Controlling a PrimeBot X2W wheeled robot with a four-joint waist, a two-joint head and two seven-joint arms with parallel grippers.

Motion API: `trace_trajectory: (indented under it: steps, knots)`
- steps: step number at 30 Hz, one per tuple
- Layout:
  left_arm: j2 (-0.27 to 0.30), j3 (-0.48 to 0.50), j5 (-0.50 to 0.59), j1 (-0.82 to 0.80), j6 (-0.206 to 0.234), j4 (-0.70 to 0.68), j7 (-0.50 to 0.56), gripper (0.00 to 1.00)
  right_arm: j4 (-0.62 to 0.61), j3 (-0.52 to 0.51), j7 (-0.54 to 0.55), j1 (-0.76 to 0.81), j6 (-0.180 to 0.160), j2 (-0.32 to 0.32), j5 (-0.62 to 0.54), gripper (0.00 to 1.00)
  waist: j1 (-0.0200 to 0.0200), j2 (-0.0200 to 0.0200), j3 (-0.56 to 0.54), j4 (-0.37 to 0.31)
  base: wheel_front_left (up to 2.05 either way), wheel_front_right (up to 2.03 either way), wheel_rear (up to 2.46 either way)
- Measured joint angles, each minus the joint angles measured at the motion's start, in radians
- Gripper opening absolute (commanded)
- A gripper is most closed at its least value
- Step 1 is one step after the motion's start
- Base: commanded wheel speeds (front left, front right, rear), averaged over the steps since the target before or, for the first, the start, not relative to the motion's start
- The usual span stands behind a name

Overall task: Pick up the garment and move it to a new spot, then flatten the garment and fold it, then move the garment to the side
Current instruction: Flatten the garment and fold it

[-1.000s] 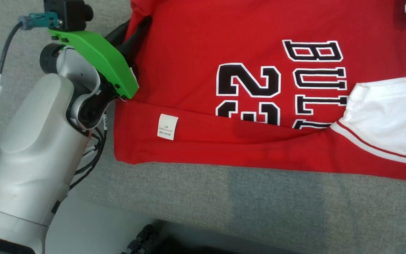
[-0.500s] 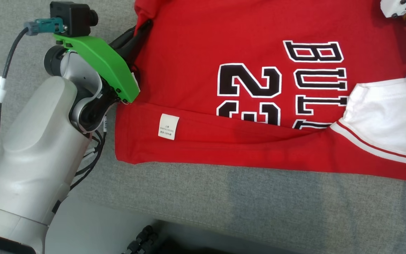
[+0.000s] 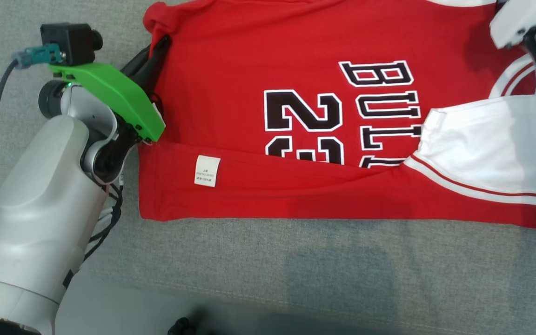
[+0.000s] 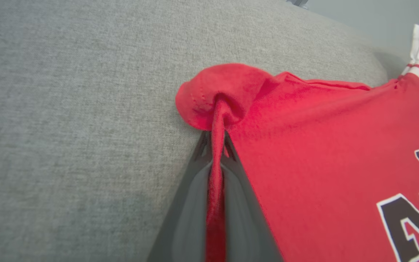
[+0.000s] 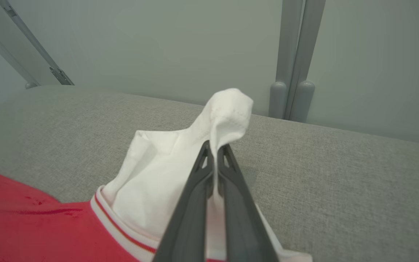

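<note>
Garment (image 3: 249, 56) lies on cushion (image 3: 296, 260); left gripper (image 4: 216, 140) pinches its red corner, right gripper (image 5: 215, 149) its white end (both clamped).

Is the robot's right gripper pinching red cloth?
No, the right gripper is shut on a bunched white sleeve of the red-and-white basketball jersey.

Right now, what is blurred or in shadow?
Left wrist view: the left gripper is blurred near the lens, the red shirt sharp. Head view: a soft shadow lies on the grey cushion. Right wrist view: the right gripper is blurred near the lens.
</note>
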Motion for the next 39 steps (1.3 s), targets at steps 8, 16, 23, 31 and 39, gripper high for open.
trace_trajectory:
  steps: [8,16,23,31,39]
  knots:
    - [0.003,-0.005,-0.003,0.055,0.000,0.003,-0.084,0.00,-0.044,0.014,-0.080,0.126,0.015,0.007,0.023,0.00,0.0000,0.0000,-0.058,-0.022,0.00,0.00,0.00]
    - [0.021,-0.013,-0.026,0.118,0.000,-0.006,-0.162,0.00,-0.103,0.015,-0.166,0.232,0.016,0.023,0.035,0.00,0.0000,0.0000,-0.119,-0.046,0.00,0.00,0.00]
    - [0.036,-0.035,-0.028,0.173,0.000,-0.008,-0.210,0.00,-0.152,0.006,-0.232,0.350,0.013,0.036,0.040,0.00,0.0000,0.0000,-0.159,-0.083,0.00,0.00,0.00]
    - [0.063,-0.051,-0.050,0.233,0.000,-0.035,-0.235,0.00,-0.177,0.014,-0.276,0.473,0.002,0.055,0.042,0.00,0.0000,0.0000,-0.201,-0.126,0.00,0.00,0.00]
    - [0.073,-0.075,-0.052,0.265,0.000,-0.073,-0.250,0.00,-0.210,0.019,-0.311,0.563,-0.013,0.056,0.042,0.00,0.0000,0.0000,-0.239,-0.142,0.00,0.00,0.00]
